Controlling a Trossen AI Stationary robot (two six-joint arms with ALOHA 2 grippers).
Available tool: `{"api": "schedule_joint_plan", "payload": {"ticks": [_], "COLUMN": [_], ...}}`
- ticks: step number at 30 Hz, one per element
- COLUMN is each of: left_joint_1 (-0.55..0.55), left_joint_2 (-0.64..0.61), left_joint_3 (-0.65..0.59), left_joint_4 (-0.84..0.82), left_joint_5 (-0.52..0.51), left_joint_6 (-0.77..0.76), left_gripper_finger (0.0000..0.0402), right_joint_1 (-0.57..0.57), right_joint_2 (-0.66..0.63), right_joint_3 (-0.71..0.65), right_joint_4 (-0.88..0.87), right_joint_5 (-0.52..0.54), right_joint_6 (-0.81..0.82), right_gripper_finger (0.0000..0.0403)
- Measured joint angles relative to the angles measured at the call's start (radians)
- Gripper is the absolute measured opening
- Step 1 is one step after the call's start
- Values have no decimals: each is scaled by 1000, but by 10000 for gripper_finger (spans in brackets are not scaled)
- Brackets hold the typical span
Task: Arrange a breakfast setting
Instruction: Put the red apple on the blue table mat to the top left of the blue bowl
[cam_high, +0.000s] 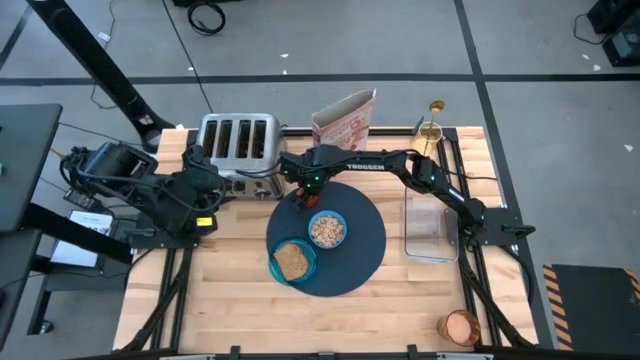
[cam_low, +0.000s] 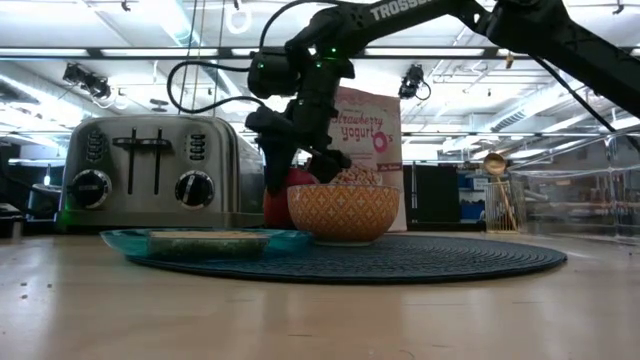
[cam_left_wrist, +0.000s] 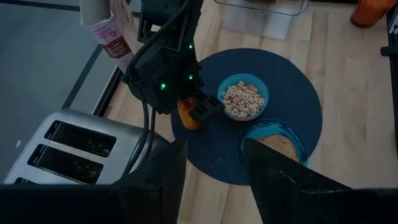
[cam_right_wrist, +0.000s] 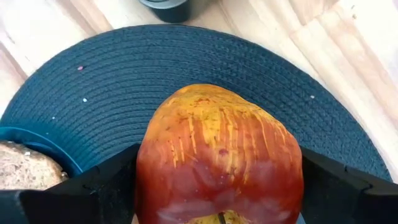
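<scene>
1. At about ten o'clock on the slate-blue mat (cam_high: 352, 250), the right gripper (cam_high: 300, 196) has its fingers (cam_right_wrist: 102, 186) clamped on either flank of the red fruit (cam_right_wrist: 217, 155), which sits low over the weave near the mat's rim.
2. Beside it, toward the mat's centre, stands the blue bowl (cam_high: 326, 229) filled with cereal; at seven o'clock lies the teal plate (cam_high: 293, 262) carrying the toast slice (cam_high: 291, 260).
3. Fruit judgement: firm, rounded, smooth-skinned, moderately heavy. It could roll once freed, so a grip across its widest girth suits it, and it wants setting down flat.
4. Off the mat, the amber cup (cam_high: 461, 327) waits at the counter's (cam_high: 230, 300) five o'clock corner, the gold spoon (cam_high: 432, 125) at one o'clock.
5. By the toaster (cam_high: 238, 143) at ten o'clock, the left gripper (cam_left_wrist: 211, 168) idles, fingers parted and empty.
</scene>
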Motion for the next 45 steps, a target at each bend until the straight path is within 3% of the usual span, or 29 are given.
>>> {"api": "schedule_joint_plan", "payload": {"ticks": [17,28,34,45], "left_joint_1": [0,0,0,0], "left_joint_2": [0,0,0,0], "left_joint_3": [0,0,0,0], "left_joint_4": [1,1,1,1], "left_joint_5": [0,0,2,3], "left_joint_6": [1,9,4,3], "left_gripper_finger": [167,167,167,167], "right_joint_1": [2,19,17,3], "right_joint_2": [0,0,0,0], "right_joint_3": [0,0,0,0], "right_joint_4": [-4,-19,-18,-10], "right_joint_5": [6,36,12,34], "right_joint_6": [-59,-518,-690,-805], "right_gripper_finger": [349,350,350,350]}}
